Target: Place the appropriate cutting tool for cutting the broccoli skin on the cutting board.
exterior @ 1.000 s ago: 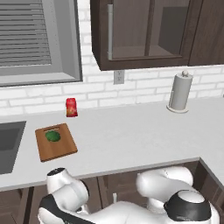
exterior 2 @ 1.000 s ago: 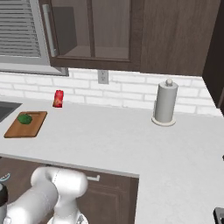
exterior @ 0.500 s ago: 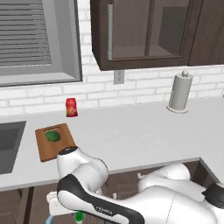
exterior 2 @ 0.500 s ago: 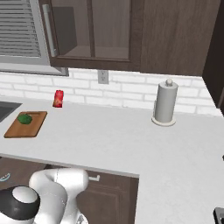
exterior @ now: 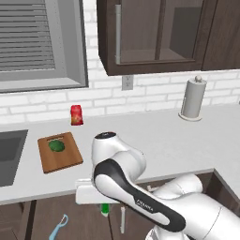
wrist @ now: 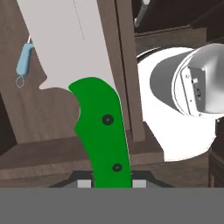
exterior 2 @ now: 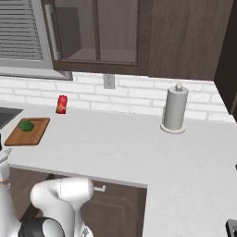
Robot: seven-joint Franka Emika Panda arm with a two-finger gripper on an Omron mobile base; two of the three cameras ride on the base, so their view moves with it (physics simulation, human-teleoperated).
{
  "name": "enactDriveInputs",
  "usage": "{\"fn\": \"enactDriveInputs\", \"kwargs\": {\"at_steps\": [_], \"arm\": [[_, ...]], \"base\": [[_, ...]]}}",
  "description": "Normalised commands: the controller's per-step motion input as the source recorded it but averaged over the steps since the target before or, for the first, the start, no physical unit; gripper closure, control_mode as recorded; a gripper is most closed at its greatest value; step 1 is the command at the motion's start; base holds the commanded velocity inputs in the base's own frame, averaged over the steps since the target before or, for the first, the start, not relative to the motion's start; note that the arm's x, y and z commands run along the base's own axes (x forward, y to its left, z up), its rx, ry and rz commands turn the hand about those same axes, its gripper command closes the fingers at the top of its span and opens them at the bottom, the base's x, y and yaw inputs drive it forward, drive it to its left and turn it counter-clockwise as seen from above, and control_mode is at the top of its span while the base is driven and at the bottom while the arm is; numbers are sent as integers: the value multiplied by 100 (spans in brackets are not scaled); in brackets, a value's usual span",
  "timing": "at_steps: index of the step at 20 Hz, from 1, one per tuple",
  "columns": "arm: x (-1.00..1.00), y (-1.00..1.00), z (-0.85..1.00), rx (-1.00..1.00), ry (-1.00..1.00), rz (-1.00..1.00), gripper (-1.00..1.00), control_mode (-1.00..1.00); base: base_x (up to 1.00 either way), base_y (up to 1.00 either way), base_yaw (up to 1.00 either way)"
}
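Observation:
My gripper (wrist: 108, 183) is shut on the cutting tool (wrist: 103, 131), a knife with a bright green handle and a broad pale blade running up the hand view. In the left base view the gripper (exterior: 104, 204) hangs below the counter's front edge, with the green handle (exterior: 105, 209) showing under the white hand. The brown cutting board (exterior: 63, 159) lies on the counter left of the arm, and the dark green broccoli (exterior: 57, 146) sits on it. In the right base view the board (exterior 2: 34, 135) and the broccoli (exterior 2: 26, 125) are at the far left.
A light-blue peeler (exterior: 60, 225) lies low in front of the cabinets, also upper left in the hand view (wrist: 24, 59). A red can (exterior: 76, 115) stands behind the board, a sink (exterior: 9, 154) to its left, a paper towel holder (exterior: 193, 98) at the back right. Dark cabinet fronts surround the hand.
The arm has swung up and right in front of the counter edge, its elbow now rising above the counter. The green handle has come into sight under the hand. The jaws have stayed shut.

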Motion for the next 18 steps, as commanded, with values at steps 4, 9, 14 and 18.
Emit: {"fn": "enactDriveInputs", "kwargs": {"at_steps": [4, 9, 14, 18], "arm": [[69, -32, 16, 8, 0, -3, 100, -100], [75, -8, 12, 6, 1, -3, 100, -100], [70, 0, 15, 3, 3, -8, 100, -100], [25, 1, -8, 0, 3, -6, 100, -100]], "base": [[0, 0, 0], [0, 0, 0], [0, 0, 0], [0, 0, 0]]}}
